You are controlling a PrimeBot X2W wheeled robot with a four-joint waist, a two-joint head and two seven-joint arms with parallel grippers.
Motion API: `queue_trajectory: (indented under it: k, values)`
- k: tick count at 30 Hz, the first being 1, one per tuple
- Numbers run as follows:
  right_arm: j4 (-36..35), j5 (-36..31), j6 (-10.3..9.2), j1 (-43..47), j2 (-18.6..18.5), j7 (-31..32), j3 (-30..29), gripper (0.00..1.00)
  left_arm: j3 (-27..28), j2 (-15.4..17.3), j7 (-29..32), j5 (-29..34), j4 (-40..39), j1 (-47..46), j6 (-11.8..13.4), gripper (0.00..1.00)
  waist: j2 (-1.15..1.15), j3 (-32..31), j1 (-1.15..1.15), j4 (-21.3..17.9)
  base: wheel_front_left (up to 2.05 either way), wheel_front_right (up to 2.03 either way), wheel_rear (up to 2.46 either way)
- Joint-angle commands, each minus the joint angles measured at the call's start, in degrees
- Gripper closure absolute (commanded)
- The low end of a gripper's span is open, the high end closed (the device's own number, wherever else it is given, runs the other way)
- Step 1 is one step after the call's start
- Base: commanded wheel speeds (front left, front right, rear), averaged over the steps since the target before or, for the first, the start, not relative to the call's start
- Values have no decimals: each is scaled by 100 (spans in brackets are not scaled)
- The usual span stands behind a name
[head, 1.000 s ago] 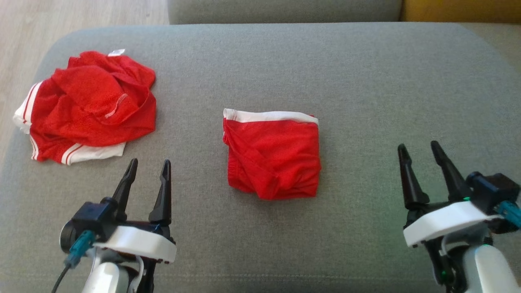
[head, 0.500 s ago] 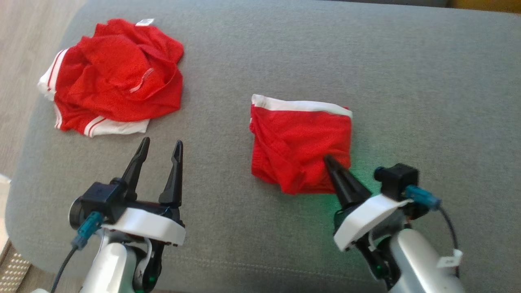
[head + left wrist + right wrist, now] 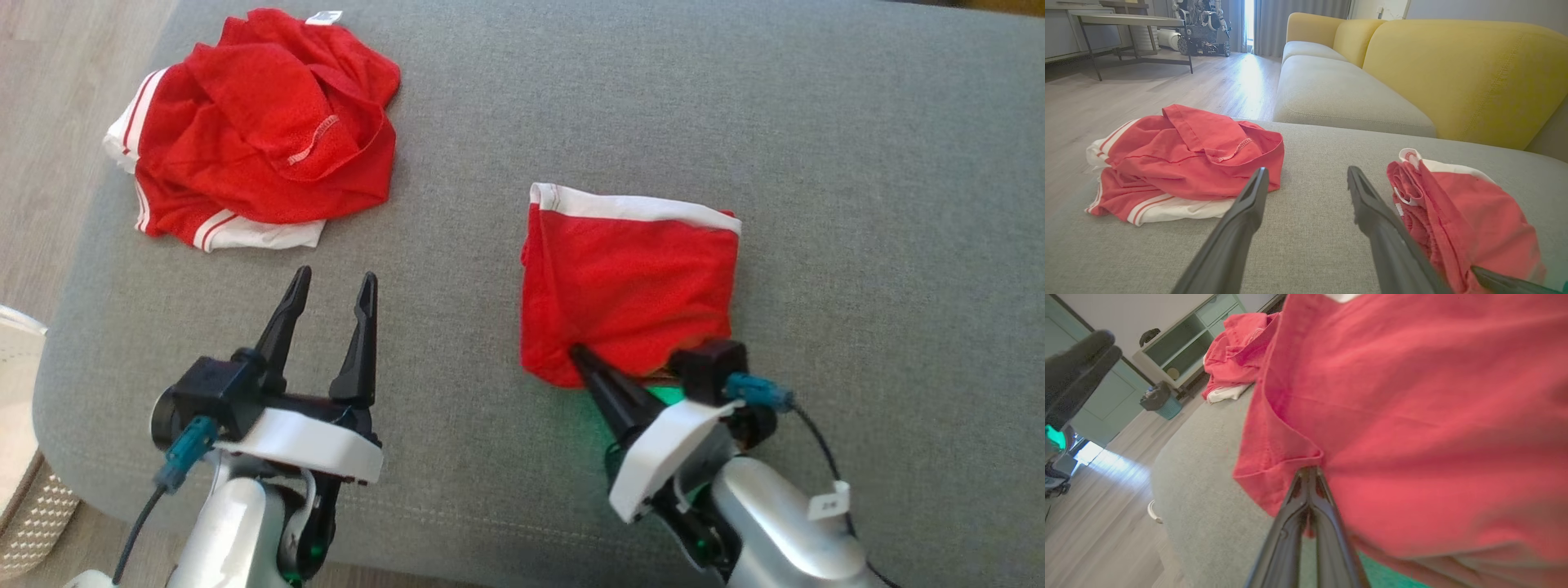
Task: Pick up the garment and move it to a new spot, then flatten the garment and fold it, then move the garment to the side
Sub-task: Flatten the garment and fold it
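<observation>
Head view: the big grey cushion (image 3: 816,122) takes most of the pic & it's my work surface. Next biggest is a crumpled red pile (image 3: 261,131) w/ white stripes at the far left corner, well apart from the job. Prob. parked there to stay out of the way. The folded garment (image 3: 629,278), red w/ a white band along its far edge, lies flat a bit right of centre. It looks folded already, so I judge I'm on the last of the folding: tidying it in place.

My right gripper (image 3: 575,351) is clenched on the garment's near-left corner. Right wrist view shows both fingers pressed together w/ red cloth pinched betw. them. I reckon the low corner grip is so I can straighten the loose corner of the fold, tho a one-corner pinch may let the layers slide. My left gripper (image 3: 336,275) hovers spread wide w/ nothing in it, betw. pile & garment, clear of the path.
</observation>
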Motion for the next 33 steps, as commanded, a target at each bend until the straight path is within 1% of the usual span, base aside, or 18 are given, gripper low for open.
queue_trajectory:
  k: [1,6,8,11,15,18,20,24,28,29,30,33]
  values:
    - [-116,106,-4,-187,109,-100,290,100,222,60,-71,-10,-152,-212,1,0,0,-8,0,-9,0,0,0]
    - [-128,343,-4,-336,110,-128,969,100,254,52,-74,-3,-156,-202,8,0,0,-22,0,-62,0,0,0]
    - [-155,392,-4,-404,110,-201,1133,100,273,50,-75,3,-172,-190,20,0,0,-45,0,-113,0,0,0]
    - [-266,424,-4,-484,110,-392,1152,100,316,61,-75,10,-187,-143,39,0,0,-111,0,-217,0,0,0]
    - [-451,358,-4,-485,110,-562,945,100,342,77,-76,24,-195,-88,57,0,0,-207,0,-337,0,0,0]
    - [-764,317,-4,-354,50,-642,599,100,388,110,-76,21,-184,-33,74,0,0,-324,0,-465,0,0,0]
    - [-1007,242,-4,-222,-47,-659,251,100,419,132,-76,16,-186,5,88,0,0,-385,0,-543,0,0,0]
    - [-1469,-70,-4,115,-199,-584,-675,100,446,164,-76,28,-221,89,141,0,0,-508,0,-682,0,0,0]
    - [-1841,-593,-4,487,-279,-402,-1690,99,460,209,-65,27,-246,163,181,0,0,-622,0,-778,0,0,0]
    - [-1926,-756,-4,584,-287,-349,-1931,61,464,222,-60,25,-250,184,189,0,0,-650,0,-797,0,0,0]
    - [-2007,-904,-4,686,-281,-288,-2155,0,467,235,-55,23,-254,205,196,0,0,-684,0,-811,0,0,0]
    - [-2275,-1250,-4,971,-233,-102,-2655,0,476,279,-36,26,-275,279,225,0,0,-779,0,-848,0,0,0]
